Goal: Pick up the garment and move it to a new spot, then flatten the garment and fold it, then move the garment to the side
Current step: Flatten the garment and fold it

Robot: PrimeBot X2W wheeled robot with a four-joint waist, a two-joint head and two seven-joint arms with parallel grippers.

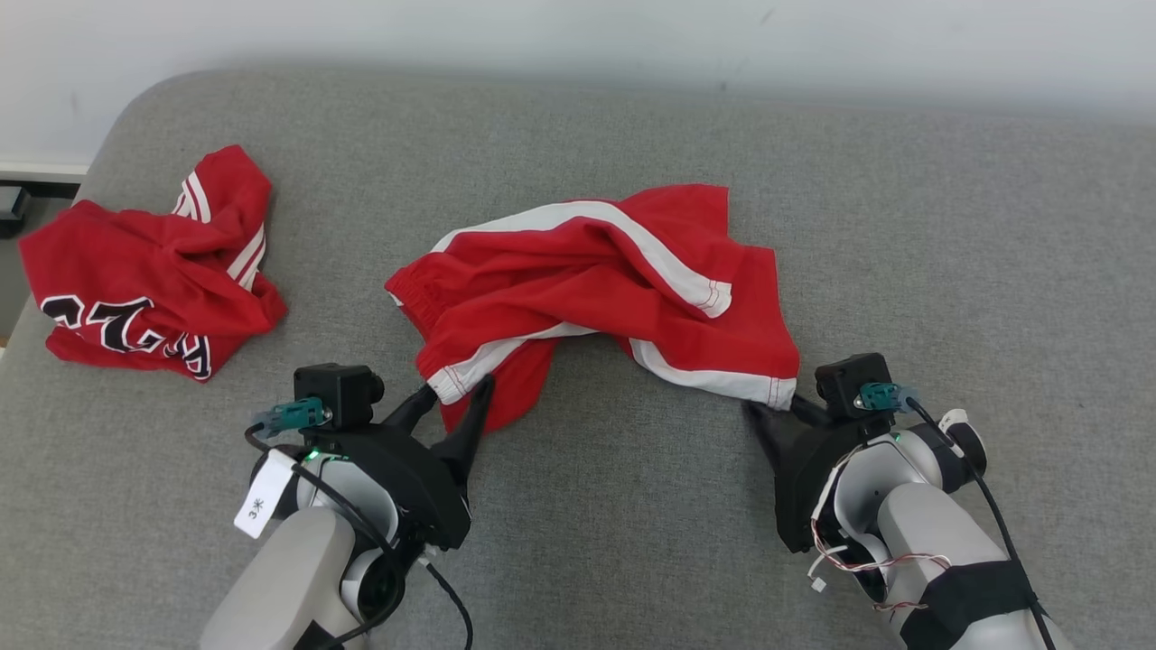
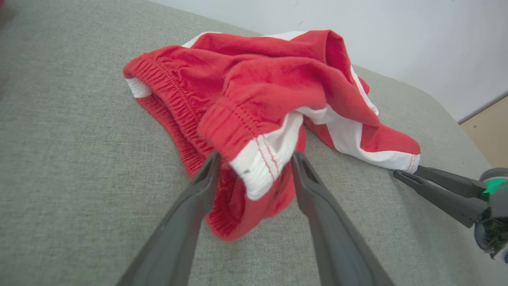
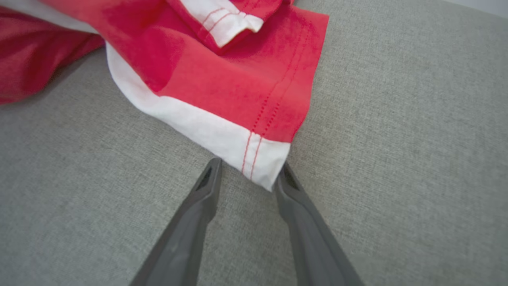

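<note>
The garment (image 1: 587, 280), red shorts with white side stripes, lies crumpled in the middle of the grey cushion (image 1: 948, 235). My left gripper (image 1: 456, 386) is open at its near left end. In the left wrist view the left gripper (image 2: 256, 155) straddles a raised white-and-red hem fold of the garment (image 2: 270, 87). My right gripper (image 1: 774, 408) is open at the near right corner. In the right wrist view the right gripper (image 3: 250, 163) has the white corner tip of the garment (image 3: 222, 79) between its fingers, with a gap only on the left side.
A second red garment with black-and-white lettering (image 1: 144, 280) lies bunched at the cushion's left edge. The cushion's rounded back edge meets a pale wall (image 1: 578, 36). From the left wrist camera, the right gripper (image 2: 406, 171) shows at the shorts' far corner.
</note>
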